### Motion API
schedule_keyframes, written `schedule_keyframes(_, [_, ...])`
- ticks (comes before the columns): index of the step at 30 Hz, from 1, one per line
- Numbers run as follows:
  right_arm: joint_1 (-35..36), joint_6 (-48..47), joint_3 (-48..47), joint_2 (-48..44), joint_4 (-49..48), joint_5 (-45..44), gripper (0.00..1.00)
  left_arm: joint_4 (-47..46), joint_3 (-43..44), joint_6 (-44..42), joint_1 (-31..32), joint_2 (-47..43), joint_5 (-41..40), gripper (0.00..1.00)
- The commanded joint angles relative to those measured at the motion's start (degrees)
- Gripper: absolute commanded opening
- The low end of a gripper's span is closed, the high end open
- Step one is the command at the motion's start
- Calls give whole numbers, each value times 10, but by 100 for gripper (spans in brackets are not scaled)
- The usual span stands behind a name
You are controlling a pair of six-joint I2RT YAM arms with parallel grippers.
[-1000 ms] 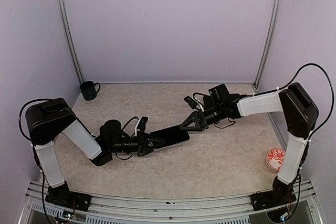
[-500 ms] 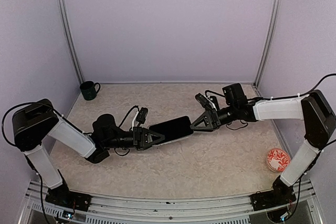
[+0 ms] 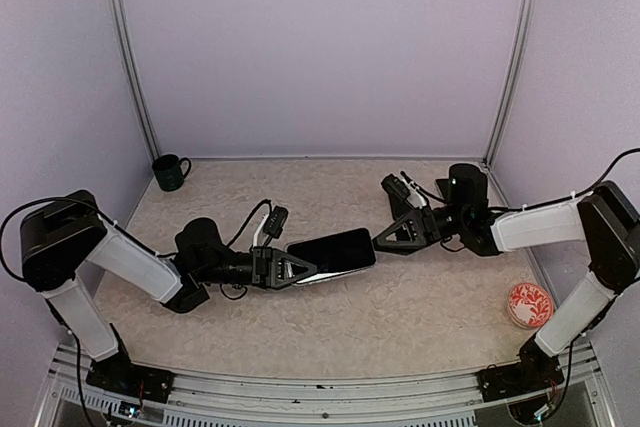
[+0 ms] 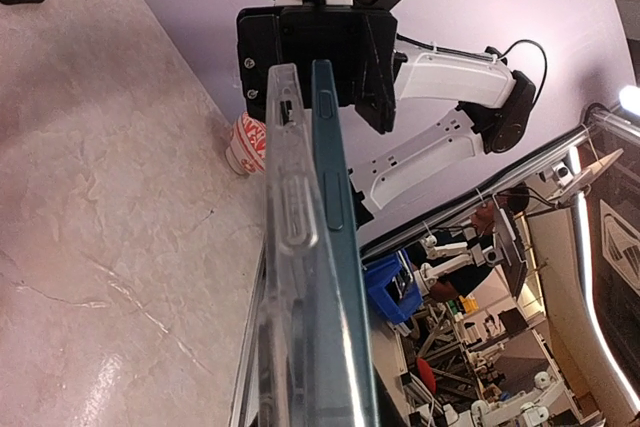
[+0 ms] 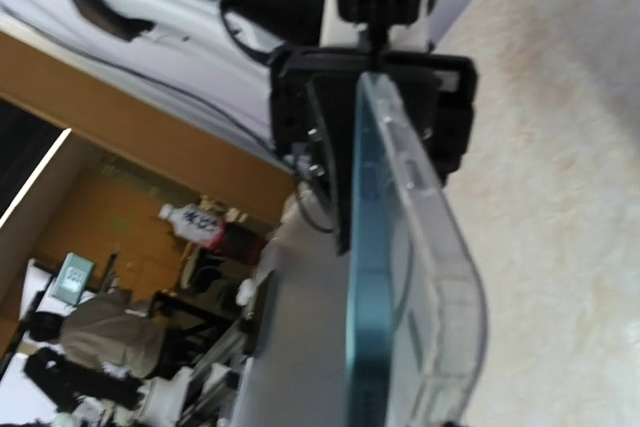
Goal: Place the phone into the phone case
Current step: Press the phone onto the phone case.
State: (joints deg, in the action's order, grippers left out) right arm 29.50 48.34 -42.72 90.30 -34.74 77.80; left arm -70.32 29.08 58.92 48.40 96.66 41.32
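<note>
No writing on the phone (image 3: pixel 335 250) or the phone case (image 4: pixel 285 247) can be read. The only label in sight is a red band on a bottle (image 5: pixel 195 227) far behind the left jaws, too blurred to make out.

The phone has a black face and a dark teal edge with long side buttons. The case is clear plastic with moulded button bumps. Both are off the table (image 3: pixel 400 317), bridging the gap between the two sets of jaws.

The left gripper (image 3: pixel 292 271) has its jaws closed tight on one end, where case and phone lie together. The right gripper (image 3: pixel 383 239) is at the opposite end with its jaws part open, not gripping it. At the right jaws' end the case stands slightly off the phone's back, a slim gap showing.

Well off to the side of the right jaws sits a red-and-white patterned cup (image 3: pixel 526 303)
</note>
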Motion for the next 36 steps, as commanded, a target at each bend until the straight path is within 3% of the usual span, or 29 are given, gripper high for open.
schedule_keyframes(1, [3,103,23,0,-159,34,50,-70,22,-15,10,-25,13,8])
schedule_keyframes(7, [15,195,42,18,-289,36,49,-77,29,-18,18,-24,17,8])
schedule_keyframes(9, [14,185,42,18,-275,33,48,-85,28,-14,19,-25,17,8])
schedule_keyframes(12, [6,91,28,-2,-151,7,47,-84,26,-14,19,-31,10,8])
schedule_keyframes(15, [-5,-100,-30,-34,166,-89,48,-74,18,-20,18,-47,-1,7])
schedule_keyframes(17, [-7,-160,-52,-52,236,-118,48,-57,15,-31,18,-59,-9,7])
schedule_keyframes(23, [-15,-129,-40,-66,196,-91,49,-38,10,-43,19,-85,-8,7])
schedule_keyframes(30, [-10,19,18,-57,-26,-19,49,-40,15,-37,20,-76,-13,6])
schedule_keyframes(36, [-1,64,18,-60,-85,-8,51,-40,19,-34,20,-66,-13,6])
